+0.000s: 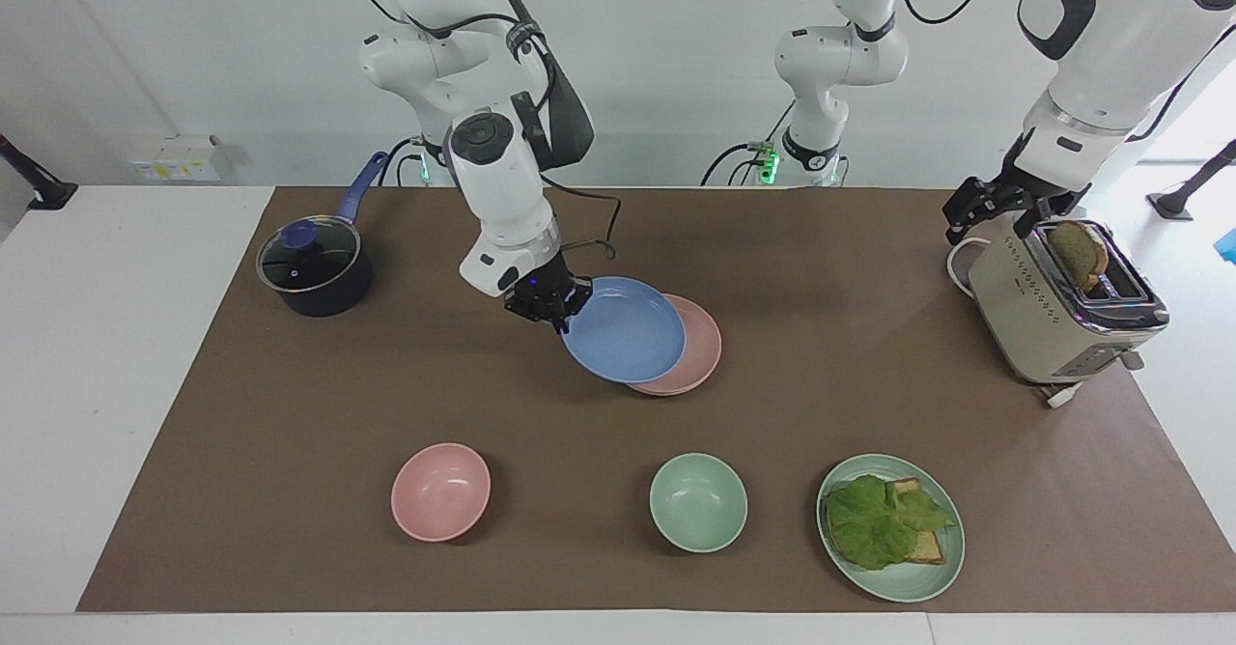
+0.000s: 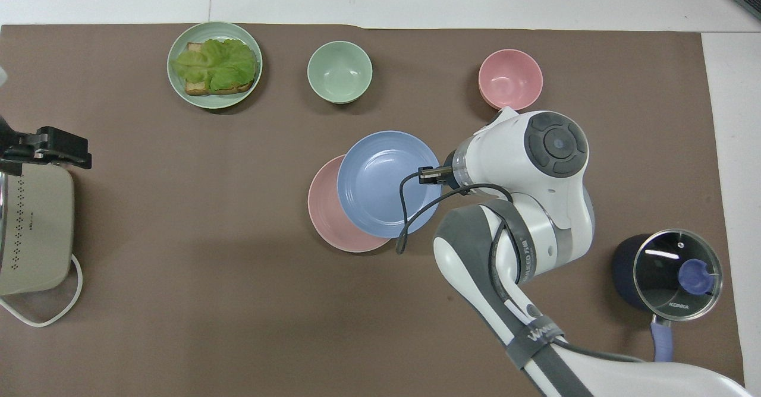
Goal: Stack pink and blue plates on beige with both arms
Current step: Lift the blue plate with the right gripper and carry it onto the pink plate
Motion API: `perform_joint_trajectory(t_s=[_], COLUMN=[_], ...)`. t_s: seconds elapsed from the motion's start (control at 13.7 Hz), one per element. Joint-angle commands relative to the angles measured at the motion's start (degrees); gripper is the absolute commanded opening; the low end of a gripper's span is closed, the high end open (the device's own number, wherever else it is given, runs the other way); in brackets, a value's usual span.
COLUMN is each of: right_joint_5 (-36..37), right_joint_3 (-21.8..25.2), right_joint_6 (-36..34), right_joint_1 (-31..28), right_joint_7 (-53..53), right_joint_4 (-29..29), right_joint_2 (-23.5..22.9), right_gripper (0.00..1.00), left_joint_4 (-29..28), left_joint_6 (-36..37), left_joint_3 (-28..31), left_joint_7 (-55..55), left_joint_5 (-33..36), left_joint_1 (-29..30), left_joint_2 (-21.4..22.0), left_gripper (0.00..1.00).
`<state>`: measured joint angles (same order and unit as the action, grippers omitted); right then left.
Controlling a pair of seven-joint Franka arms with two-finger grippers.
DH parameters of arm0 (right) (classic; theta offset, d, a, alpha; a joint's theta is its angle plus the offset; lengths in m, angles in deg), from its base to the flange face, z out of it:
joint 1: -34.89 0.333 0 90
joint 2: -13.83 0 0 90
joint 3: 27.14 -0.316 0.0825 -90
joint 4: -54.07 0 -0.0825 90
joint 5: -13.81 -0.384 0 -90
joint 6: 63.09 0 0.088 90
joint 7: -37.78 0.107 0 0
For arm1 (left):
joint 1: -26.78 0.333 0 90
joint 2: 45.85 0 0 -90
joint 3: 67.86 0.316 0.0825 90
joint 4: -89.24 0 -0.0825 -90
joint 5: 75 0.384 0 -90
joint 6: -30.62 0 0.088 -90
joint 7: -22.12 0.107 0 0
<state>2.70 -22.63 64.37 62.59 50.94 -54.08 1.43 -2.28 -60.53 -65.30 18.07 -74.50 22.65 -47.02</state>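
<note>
The blue plate (image 1: 624, 329) is gripped at its rim by the right claw (image 1: 554, 314) and held tilted over the pink plate (image 1: 697, 355), which lies mid-counter. The left claw (image 1: 995, 207) hangs spread wide over the toaster (image 1: 1057, 312).

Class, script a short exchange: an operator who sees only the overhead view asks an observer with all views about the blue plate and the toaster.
Operator: Is the blue plate down on the pink plate yet?
Observer: No. The facing view shows the right gripper shut on its rim, holding it raised off the mat, partly over the pink plate.
Operator: Anything in the toaster?
Observer: Yes, a bread slice stands in its slot. The open left gripper waits by the toaster.
</note>
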Motion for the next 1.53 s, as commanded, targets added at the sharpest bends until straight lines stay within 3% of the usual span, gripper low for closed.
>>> perform_joint_trajectory(t_s=[0.0, 0.44, 1.31, 1.38, 1.46], right_joint_5=[-0.8, -2.8, -4.4, -4.5, -5.2], right_joint_3=[0.0, -0.1, -0.2, -0.2, -0.2], right_joint_6=[1.7, 6.0, 10.5, 10.3, 10.2], right_joint_1=[1.0, 4.1, 4.2, 4.2, 4.2], right_joint_7=[0.4, 0.6, -1.1, -1.0, -0.9], right_joint_4=[-0.3, -1.5, -2.3, -2.3, -2.3], right_joint_2=[-0.7, -3.4, -6.1, -6.1, -6.1], right_gripper=[0.00, 0.00, 0.00, 0.13, 0.36], left_joint_4=[0.5, 0.5, 0.5, 0.5, 0.5], left_joint_6=[0.7, 0.8, 0.8, 0.7, 0.8], left_joint_3=[-0.2, -0.2, -0.2, -0.2, -0.2], left_joint_7=[0.4, 0.4, 0.4, 0.4, 0.4], left_joint_5=[-0.2, -0.2, -0.2, -0.2, -0.2], left_joint_1=[0.5, 0.5, 0.5, 0.5, 0.5], left_joint_2=[0.4, 0.4, 0.4, 0.4, 0.4], left_gripper=[1.00, 1.00, 1.00, 1.00, 1.00])
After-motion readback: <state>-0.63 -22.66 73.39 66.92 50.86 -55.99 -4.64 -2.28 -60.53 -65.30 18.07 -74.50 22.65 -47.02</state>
